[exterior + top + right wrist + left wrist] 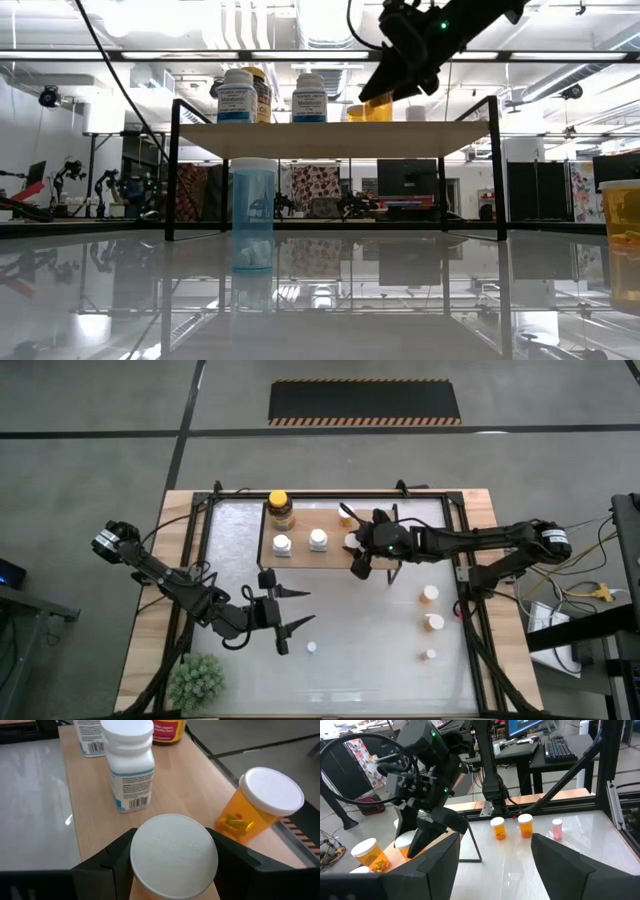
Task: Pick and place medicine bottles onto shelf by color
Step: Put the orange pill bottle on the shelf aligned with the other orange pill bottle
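The light-wood shelf [310,525] stands at the table's far middle. On it are an amber jar [279,508], two white bottles [283,545] [318,540] and an orange bottle [260,805] with a pale cap. My right gripper [358,552] is over the shelf's right part, open around another orange pale-capped bottle [174,855]. My left gripper [285,620] hovers open at the near left with nothing between its fingers. A tiny pale bottle [312,647] stands on the table on its near side. My right gripper has the orange bottle between its two open fingers [112,862], one on each side of the pale cap [172,837]. The fingers come from the table's right, slanting down. The bottle stands upright by the shelf top [378,108]; whether it rests on the board I cannot tell.
Two orange bottles [430,594] [435,623] and a small pale one [430,655] stand on the table's right side. A green bushy plant [195,680] sits at the near left corner. A black frame [462,575] borders the glossy table top.
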### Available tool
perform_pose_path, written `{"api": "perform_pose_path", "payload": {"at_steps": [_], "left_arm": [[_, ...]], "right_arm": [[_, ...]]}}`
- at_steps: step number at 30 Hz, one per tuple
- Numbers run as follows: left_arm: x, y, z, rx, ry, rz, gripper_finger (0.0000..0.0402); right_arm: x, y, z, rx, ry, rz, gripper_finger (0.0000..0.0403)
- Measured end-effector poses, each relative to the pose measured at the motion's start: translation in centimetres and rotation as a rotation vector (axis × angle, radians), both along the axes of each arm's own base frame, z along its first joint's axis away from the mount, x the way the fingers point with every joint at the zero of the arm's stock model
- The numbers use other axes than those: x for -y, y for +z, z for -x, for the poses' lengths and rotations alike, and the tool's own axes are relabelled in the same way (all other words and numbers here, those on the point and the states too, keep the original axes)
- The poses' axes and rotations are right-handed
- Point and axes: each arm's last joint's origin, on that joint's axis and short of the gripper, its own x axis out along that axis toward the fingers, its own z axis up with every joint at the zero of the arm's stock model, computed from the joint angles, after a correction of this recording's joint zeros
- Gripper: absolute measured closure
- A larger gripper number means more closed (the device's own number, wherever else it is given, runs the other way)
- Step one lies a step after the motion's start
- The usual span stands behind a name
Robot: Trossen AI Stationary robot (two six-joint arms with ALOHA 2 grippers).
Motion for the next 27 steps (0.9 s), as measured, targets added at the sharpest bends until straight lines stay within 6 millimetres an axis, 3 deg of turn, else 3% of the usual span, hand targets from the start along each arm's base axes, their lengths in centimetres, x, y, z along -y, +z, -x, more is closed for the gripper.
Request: {"api": "perform_pose_path", "payload": {"at_steps": [9,27], "left_arm": [[0.0,-0.1,0.0,-0.001,0.0,0.0,0.0173],[0.0,-0.2,0.0,-0.003,0.001,-0.001,0.0173]], "right_arm": [[0.0,-0.7,-0.5,-0.013,-0.014,-0.015,0.0198],[0.0,-0.9,-0.5,-0.026,-0.019,-0.031,0.0127]]}}
